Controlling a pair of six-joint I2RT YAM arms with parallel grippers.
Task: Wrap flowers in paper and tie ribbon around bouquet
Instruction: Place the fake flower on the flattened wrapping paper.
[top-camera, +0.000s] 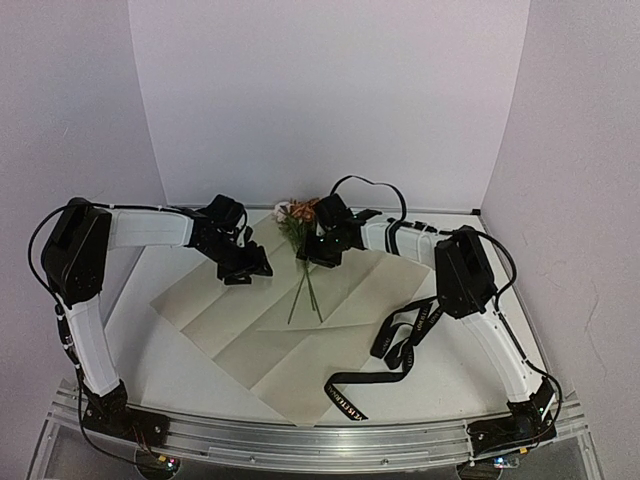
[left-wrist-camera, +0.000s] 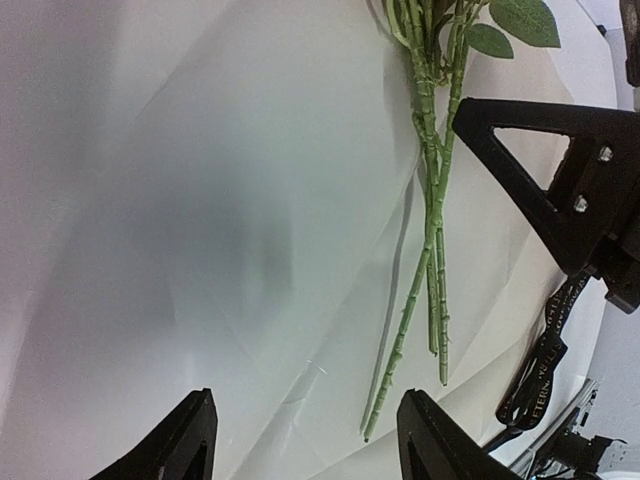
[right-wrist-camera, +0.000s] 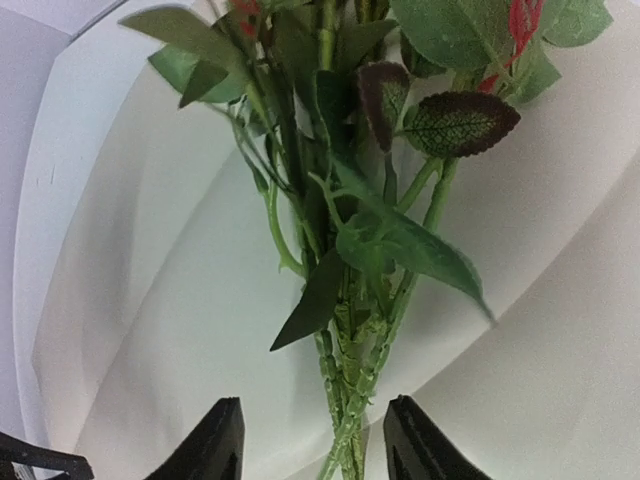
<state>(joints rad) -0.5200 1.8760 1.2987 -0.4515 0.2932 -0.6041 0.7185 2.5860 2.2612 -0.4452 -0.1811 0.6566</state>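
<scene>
Fig., near to far. Ribbon (top-camera: 400, 345): loose coil at near right, partly on the table (top-camera: 130, 350), its tail across the paper's near corner; not in use yet. Paper (top-camera: 260, 340): flat sheet, set cornerwise, creased but unfolded. Flowers (top-camera: 303, 262): lying on the sheet approx. mid-line, cut ends toward the near side, blooms at the far corner.

L. gripper (left-wrist-camera: 305, 420): low over bare paper just left of the stems, fingers spread, nothing between them. R. gripper (right-wrist-camera: 312, 420): over the leafy part, fingers spread w/ the stems between them, not pinched as far as I can see.

Step in hand (judgement): start of wrap, i.e. first fold over the stems.

- L. should pinch one layer only at a free edge or corner, and lift it in an arc, not a drag, so the sheet doesn't slide.
- R. should steady the stems low, below the leaves, w/o crushing them.
- Keep the blooms beyond the fold line.
</scene>
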